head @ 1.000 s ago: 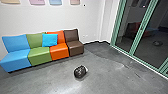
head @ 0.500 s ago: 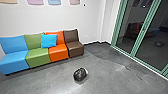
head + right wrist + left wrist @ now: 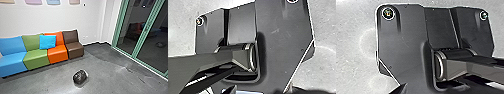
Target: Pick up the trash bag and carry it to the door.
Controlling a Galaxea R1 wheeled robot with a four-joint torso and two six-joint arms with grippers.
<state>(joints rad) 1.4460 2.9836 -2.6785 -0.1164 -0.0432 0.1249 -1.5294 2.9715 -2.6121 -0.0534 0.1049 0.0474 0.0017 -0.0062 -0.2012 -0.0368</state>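
The black trash bag (image 3: 80,77) lies on the grey floor (image 3: 50,85) at 12 o'clock, with the green-framed glass panels (image 3: 144,37) at 1 o'clock. Whether the 2 grippers are released or clenched, I cannot tell. I judge both lifting and carrying remain.

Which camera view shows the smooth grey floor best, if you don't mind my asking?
The head view shows the floor best, with a broad stretch from the colourful padded seats to the green-framed glass panels, around the shiny black trash bag. Each wrist view shows pale patches of it beside the robot's own wide dark plate.
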